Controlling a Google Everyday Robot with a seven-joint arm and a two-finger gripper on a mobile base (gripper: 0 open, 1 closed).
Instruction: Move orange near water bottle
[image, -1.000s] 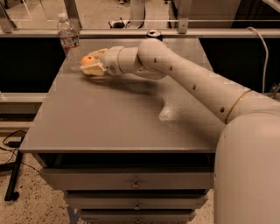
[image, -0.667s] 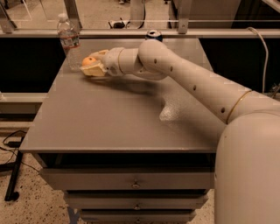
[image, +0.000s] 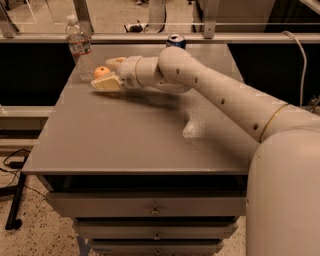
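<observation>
The orange is small and round, and it sits between the two cream fingers of my gripper at the far left of the grey table. The gripper is open at the orange, low over the tabletop. The water bottle is clear with a white cap and a red-and-white label. It stands upright at the table's back left corner, just left of and behind the orange. My arm reaches in from the right across the table.
A dark blue soda can stands at the table's back edge, behind the arm. A rail and posts run behind the table. Drawers sit below the front edge. A cable hangs at the right.
</observation>
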